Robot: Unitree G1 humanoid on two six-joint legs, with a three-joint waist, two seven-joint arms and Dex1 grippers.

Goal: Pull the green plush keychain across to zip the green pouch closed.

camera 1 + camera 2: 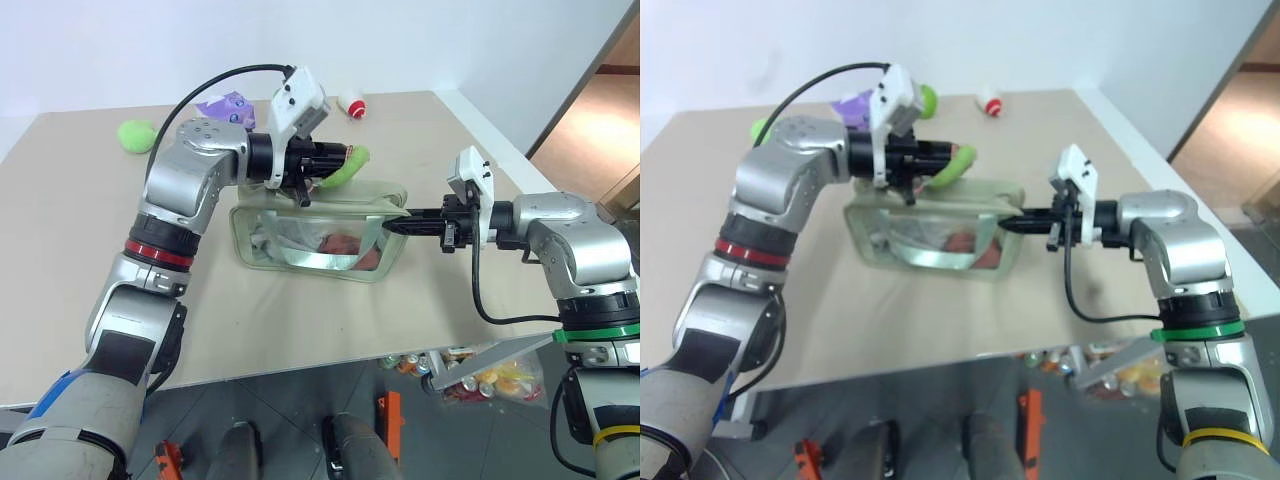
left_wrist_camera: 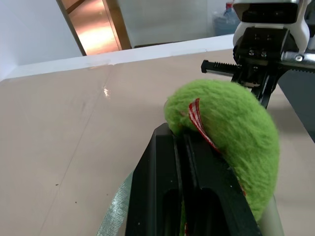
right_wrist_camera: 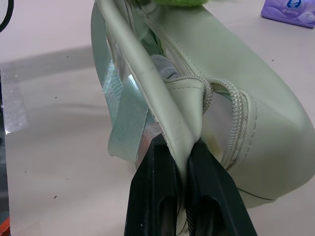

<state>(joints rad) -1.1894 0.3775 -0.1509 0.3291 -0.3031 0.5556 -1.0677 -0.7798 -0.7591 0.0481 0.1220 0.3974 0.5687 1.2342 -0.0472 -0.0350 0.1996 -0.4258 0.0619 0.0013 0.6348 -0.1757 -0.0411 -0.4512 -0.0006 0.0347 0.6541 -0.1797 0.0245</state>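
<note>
Beige tabletop (image 1: 300, 330) against a white wall is where the work is set, with a doorway to a warmer-lit room seen at the right. At the far left of the table a loose lime plush blob (image 1: 136, 135) lies well apart from the work, and a purple packet (image 1: 226, 106) sits behind the left arm.

Next, the left gripper (image 1: 338, 162) is seen reaching across above the green pouch (image 1: 315, 235), with its fingers (image 2: 197, 187) drawn narrow against the green plush keychain (image 2: 231, 132); whether the plush is firmly pinched or being let go cannot be told. The keychain is held up over the pouch's top, toward its right half.

The pouch stands at mid-table, clear panel facing the robot, red contents visible inside. Its right end is clamped by the right gripper (image 3: 184, 162), whose jaws are closed tight on the piped edge just beside the zipper's end.

The zipping pull is judged to be the step in hand, with the pouch braced. The next move appears to call for a secure hold on the keychain and a steady draw along the zipper away from the clamped end, while that end is kept taut.
</note>
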